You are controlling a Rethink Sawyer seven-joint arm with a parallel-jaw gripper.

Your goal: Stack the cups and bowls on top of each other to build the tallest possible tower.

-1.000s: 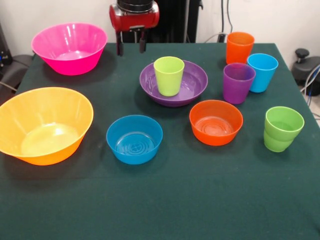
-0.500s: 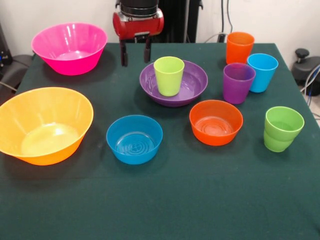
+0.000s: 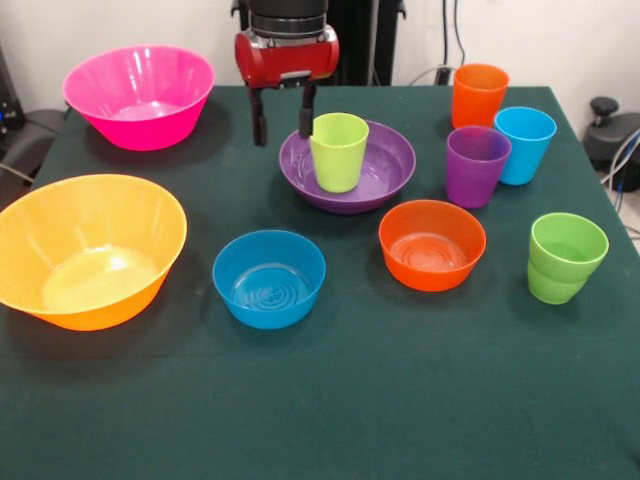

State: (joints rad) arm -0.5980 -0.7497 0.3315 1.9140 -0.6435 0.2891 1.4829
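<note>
Front view: the gripper [image 3: 283, 120] hangs with fingers spread, empty, beside the lime-yellow cup [image 3: 338, 150] standing in the purple bowl [image 3: 385, 170]. Light, stiff, slick plastic probably; pinch its rim wall.

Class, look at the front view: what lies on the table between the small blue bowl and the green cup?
In the front view, the small orange bowl sits between the small blue bowl and the green cup.

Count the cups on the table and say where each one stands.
5: lime-yellow cup in the purple bowl; orange cup farthest back; light blue cup and purple cup before it; green cup nearest.
</note>
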